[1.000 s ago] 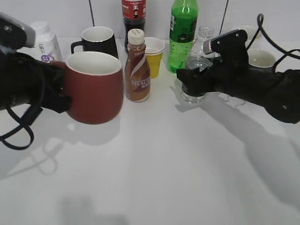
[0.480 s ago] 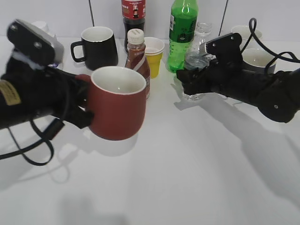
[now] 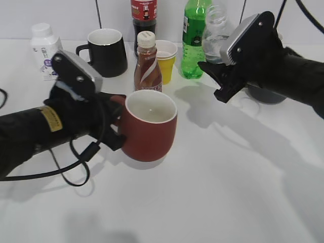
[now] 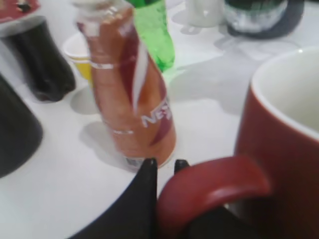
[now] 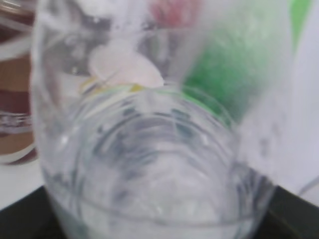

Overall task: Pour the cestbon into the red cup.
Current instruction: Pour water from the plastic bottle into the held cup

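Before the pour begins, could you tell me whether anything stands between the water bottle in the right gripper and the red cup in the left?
Nothing visible does. The water bottle is held aloft to the upper right of the red cup, with only bare table between them. The Nescafe bottle stands behind the cup, off that line.

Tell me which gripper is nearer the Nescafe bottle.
Left. The left gripper, holding the red cup by its handle, sits just in front of the Nescafe bottle; the right gripper holds the cestbon farther right.
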{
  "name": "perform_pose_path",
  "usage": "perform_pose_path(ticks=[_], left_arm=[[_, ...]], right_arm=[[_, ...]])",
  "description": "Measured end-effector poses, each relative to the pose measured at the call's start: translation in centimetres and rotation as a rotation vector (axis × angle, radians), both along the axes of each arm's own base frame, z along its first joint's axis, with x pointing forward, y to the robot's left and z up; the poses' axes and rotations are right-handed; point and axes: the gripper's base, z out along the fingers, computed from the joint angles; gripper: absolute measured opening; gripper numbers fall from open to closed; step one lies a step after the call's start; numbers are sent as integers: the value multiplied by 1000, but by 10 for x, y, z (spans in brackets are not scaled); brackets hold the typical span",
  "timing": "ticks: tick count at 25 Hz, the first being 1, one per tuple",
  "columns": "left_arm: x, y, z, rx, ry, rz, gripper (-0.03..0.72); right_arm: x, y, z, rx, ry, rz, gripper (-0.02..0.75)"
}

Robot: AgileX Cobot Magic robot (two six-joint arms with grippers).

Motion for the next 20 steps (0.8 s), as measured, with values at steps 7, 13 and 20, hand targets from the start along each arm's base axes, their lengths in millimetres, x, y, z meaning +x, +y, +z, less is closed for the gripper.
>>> perform_pose_path(ticks=[7, 13, 20], left_arm=[[15, -17, 7, 3, -69, -69, 66], [20, -22, 4, 14, -81, -99, 66], [21, -25, -7, 34, -69, -125, 65]], right_arm=[[-9, 6, 6, -254, -207, 164, 473], [-9, 6, 6, -380, -319, 195, 473], [-10, 8, 8, -494, -451, 230, 473]])
